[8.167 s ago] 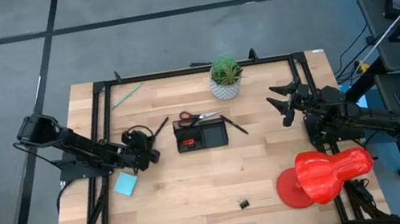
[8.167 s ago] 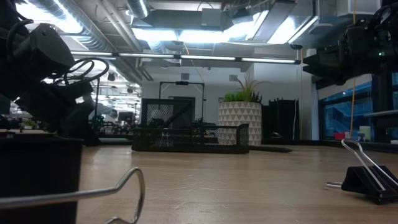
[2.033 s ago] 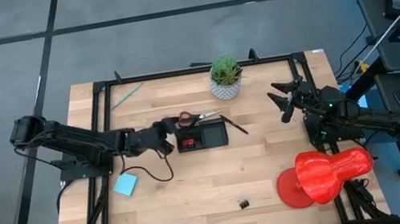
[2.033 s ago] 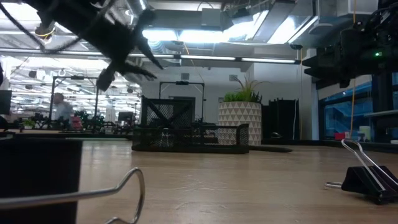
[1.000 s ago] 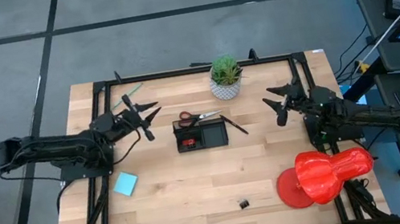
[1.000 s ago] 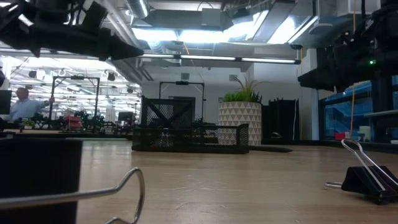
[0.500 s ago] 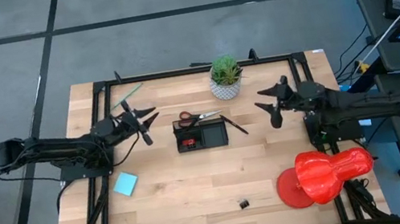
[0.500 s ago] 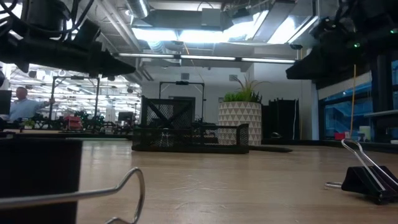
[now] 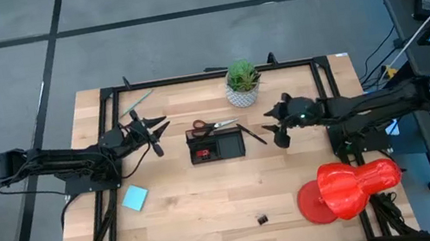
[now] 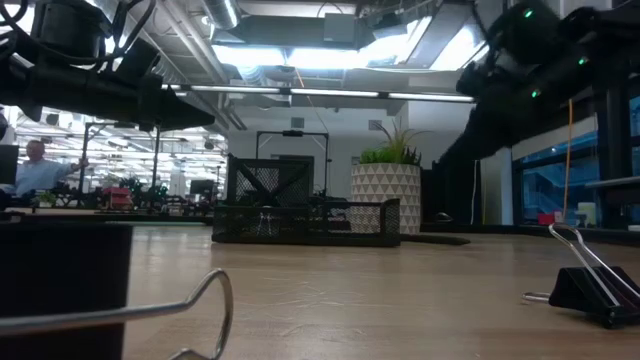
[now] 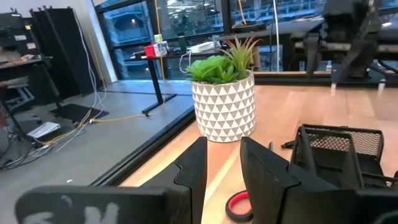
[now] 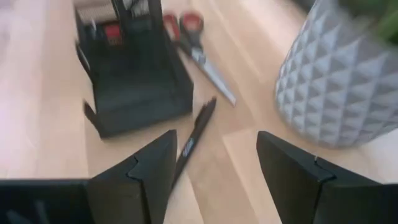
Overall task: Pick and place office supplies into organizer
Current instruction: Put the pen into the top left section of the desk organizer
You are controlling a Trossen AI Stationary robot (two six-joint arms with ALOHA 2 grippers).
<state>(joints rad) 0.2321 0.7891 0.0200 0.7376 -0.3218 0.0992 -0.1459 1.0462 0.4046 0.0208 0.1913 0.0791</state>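
The right gripper [image 9: 275,125] reached open-fingered over the pen [image 9: 254,137] at centre frame; the left gripper [image 9: 149,131], also open, hovered centre-left.

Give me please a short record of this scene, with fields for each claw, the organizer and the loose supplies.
left claw: open, empty, left of the organizer
right claw: open, empty, beside the dark pen
organizer: black tray at table centre, something red in its left compartment
scissors: red-handled, flat, just behind the organizer
notepad: light blue, front left
green pencil: back left
black clip: front centre
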